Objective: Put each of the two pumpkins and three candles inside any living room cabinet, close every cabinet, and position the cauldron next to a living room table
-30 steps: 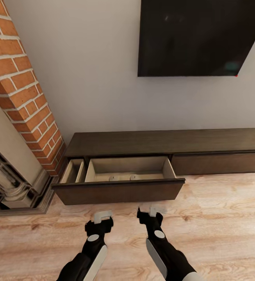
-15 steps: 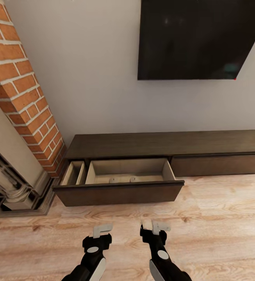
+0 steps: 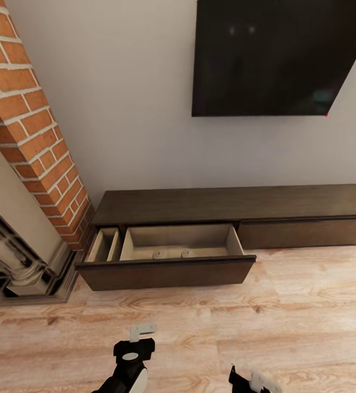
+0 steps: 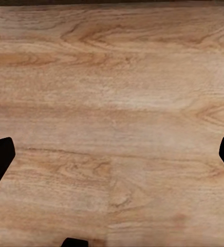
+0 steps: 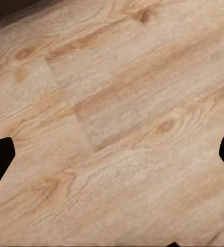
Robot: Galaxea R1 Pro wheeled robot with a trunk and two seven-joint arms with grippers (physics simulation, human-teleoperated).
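Note:
The long dark-brown cabinet (image 3: 232,203) stands against the wall with its left drawer (image 3: 167,272) pulled out, showing a pale beige inside. Two candles (image 3: 160,254) (image 3: 188,253) peek up just behind the drawer front. On the near side of the drawer, my left gripper (image 3: 143,331) hangs over bare floor, a stretch of floor away from it. My right gripper (image 3: 257,382) sits at the bottom edge of the head view. In the wrist views the left gripper (image 4: 112,157) and the right gripper (image 5: 112,157) are open over floor planks, holding nothing. Pumpkins, cauldron and table are out of view.
A red-brick fireplace (image 3: 30,136) with a pale stone surround (image 3: 14,256) stands left of the cabinet. A black screen (image 3: 281,54) hangs on the wall above it. A narrow open compartment (image 3: 104,245) lies beside the drawer. Light wood floor (image 3: 308,316) stretches right.
The whole view has shifted as the camera backed away from the cabinet. Both arms have dropped toward the bottom edge, the right one almost out of the picture. The drawer stays open.

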